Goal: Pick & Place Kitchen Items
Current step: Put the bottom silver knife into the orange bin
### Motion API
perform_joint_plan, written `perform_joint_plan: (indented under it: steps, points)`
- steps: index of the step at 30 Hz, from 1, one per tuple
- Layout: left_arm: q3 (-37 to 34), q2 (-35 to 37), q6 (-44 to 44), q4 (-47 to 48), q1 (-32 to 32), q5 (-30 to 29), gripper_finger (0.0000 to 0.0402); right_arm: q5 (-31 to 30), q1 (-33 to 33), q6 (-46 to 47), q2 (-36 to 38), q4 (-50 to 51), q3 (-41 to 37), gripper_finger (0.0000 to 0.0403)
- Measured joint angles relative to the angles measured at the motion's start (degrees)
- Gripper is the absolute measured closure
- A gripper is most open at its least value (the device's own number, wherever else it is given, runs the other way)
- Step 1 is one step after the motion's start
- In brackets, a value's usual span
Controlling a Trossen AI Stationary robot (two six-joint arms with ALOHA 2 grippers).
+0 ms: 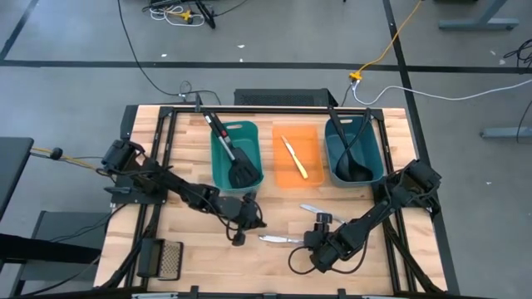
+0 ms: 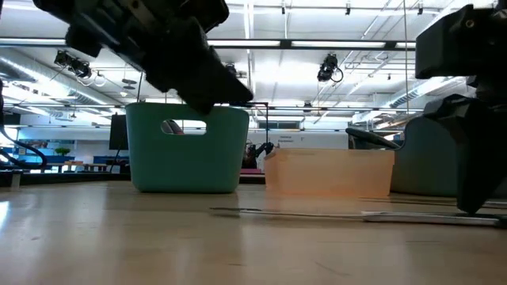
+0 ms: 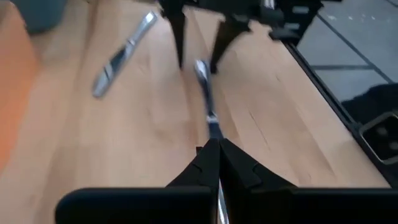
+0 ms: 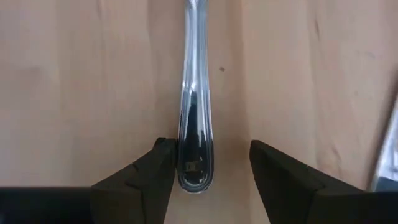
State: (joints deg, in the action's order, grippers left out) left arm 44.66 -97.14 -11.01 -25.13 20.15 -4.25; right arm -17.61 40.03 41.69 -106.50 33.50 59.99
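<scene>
the right gripper (image 4: 208, 163) is lowered to the near middle of the light wooden table (image 1: 191, 241), its dark fingers (image 4: 140, 180) spread wide around the rounded handle end of a silver table knife (image 4: 196, 112), which lies flat on the wood between them; one finger is just beside the handle, the other stands apart from it. the left gripper (image 1: 241, 232) is seen to the left of the same knife (image 1: 278, 239), at its other end, with its fingertips drawn together; in the left wrist view the knife (image 3: 205, 102) runs right up to those tips, but whether it is pinched cannot be told. a second silver table knife (image 1: 314, 210) lies just beyond, toward the right. farther back three plastic bins stand in a row: a teal bin (image 1: 235, 154) on the left holding a black slotted spatula (image 1: 233, 154), an orange bin (image 1: 298, 156) in the middle holding a small yellow-handled knife (image 1: 293, 156), and a darker teal bin (image 1: 355, 151) on the right holding a black ladle (image 1: 349, 149). a small black-framed mesh grater (image 1: 170, 257) rests at the near left corner.
</scene>
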Motion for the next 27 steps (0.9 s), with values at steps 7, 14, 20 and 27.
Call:
perform_joint_plan:
  steps: [7, 14, 20, 27]
  points:
    - [0.3, -4.6, -1.7, 0.4, 2.5, -0.4, 0.0396, 0.0, -0.5, -0.2, 0.0, 1.5, -0.1, 0.0186]
    - [3.7, -9.8, -1.2, 0.1, 4.6, -0.6, 0.0398, 0.2, -0.5, -1.4, 0.0, -0.1, -0.1, 0.0186]
    - [6.8, -13.1, 0.7, 2.4, 5.3, 0.0, 0.0397, 0.3, -0.5, -2.1, 0.0, -0.4, -0.2, 0.0186]
    - [7.1, -13.6, -0.5, 5.2, 5.2, -1.3, 0.0397, 0.4, -0.5, -2.1, -0.1, -0.4, -0.2, 0.0186]
